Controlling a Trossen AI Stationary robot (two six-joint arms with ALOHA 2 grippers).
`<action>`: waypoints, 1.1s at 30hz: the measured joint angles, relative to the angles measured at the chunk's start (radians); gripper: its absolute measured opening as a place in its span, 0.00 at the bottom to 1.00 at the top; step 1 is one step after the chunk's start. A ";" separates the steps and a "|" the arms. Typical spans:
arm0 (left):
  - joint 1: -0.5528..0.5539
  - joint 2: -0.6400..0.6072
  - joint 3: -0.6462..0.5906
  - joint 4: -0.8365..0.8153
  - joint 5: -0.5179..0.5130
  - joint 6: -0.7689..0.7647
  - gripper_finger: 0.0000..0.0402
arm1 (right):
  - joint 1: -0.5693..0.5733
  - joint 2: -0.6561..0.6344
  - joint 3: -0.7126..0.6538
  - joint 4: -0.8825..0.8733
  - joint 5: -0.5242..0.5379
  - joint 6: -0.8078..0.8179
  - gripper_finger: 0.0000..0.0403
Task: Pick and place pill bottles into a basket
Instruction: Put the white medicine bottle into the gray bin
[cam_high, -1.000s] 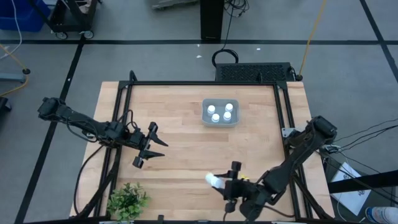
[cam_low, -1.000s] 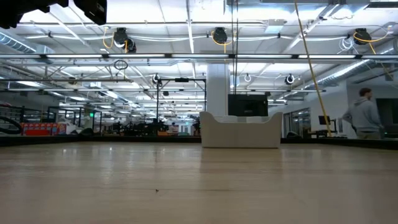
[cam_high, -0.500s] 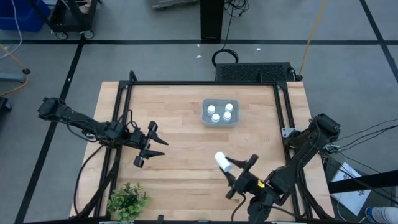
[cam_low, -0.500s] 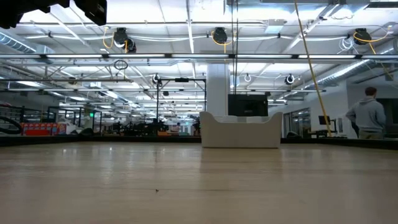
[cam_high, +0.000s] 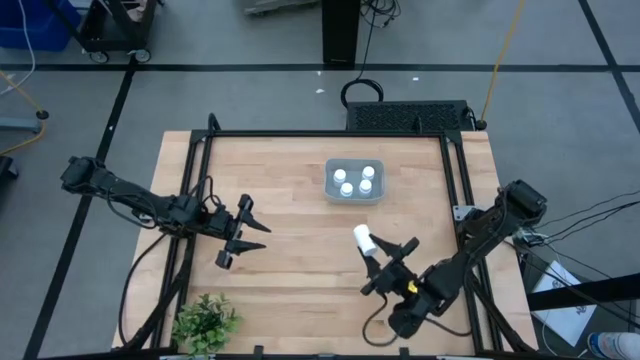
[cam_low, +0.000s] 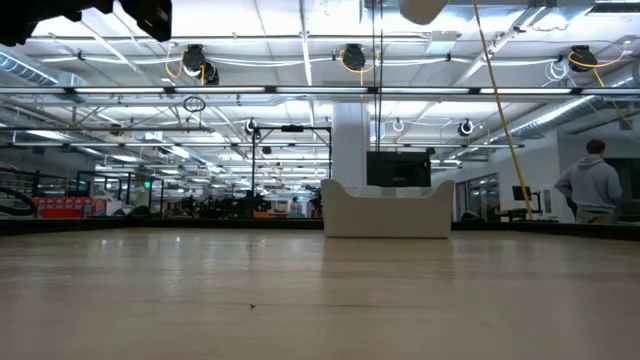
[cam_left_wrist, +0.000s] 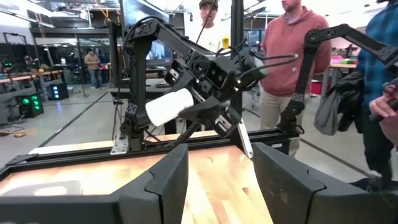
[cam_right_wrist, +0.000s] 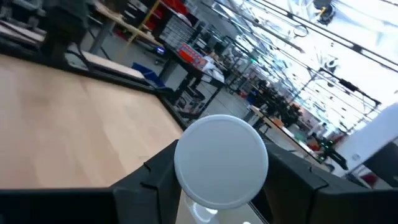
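High view first: my right claw (cam_high: 378, 258) is lifted over the tabletop (cam_high: 290, 165) with a bottle (cam_high: 363, 239) clamped between its fingers, the white body jutting toward the basket (cam_high: 356, 196). It hangs between the near edge and the basket, well clear of both. Four bottles (cam_high: 355, 180) stand upright inside the basket, leaving little bare floor along its near wall. My left claw (cam_high: 236, 241) waits on its own side, fingers partly open and holding nothing, with a plant (cam_high: 205, 323) near the front edge below it.

From the right wrist I see the round cap (cam_right_wrist: 221, 160) head-on, the two fingers hugging the body from both sides just behind it. The left wrist view shows the same bottle (cam_left_wrist: 170, 106) held tilted, nearly lying, with people standing beyond the tabletop.

Handling, as I judge it: a small rigid plastic cylinder, very light, so weight is no worry. The smooth wall is what I would mind; a round, slick body can roll or squirt out of flat fingers if squeezed off-centre. The grip near one end of the body looks right to me, better than pinching the cap, which might turn or pop. The basket is shallow and its bottles look easily toppled, so I would release low over the bare part, clear of them.
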 joint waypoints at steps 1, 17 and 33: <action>0.000 0.000 0.000 -0.001 -0.005 0.000 0.46 | -0.008 -0.001 -0.010 -0.001 0.000 -0.002 0.43; 0.000 0.000 0.000 -0.007 -0.016 0.008 0.46 | -0.210 -0.170 -0.066 0.070 -0.042 -0.125 0.43; 0.001 0.000 0.000 -0.008 -0.016 0.013 0.46 | -0.483 -0.369 -0.065 0.512 -0.425 -0.569 0.43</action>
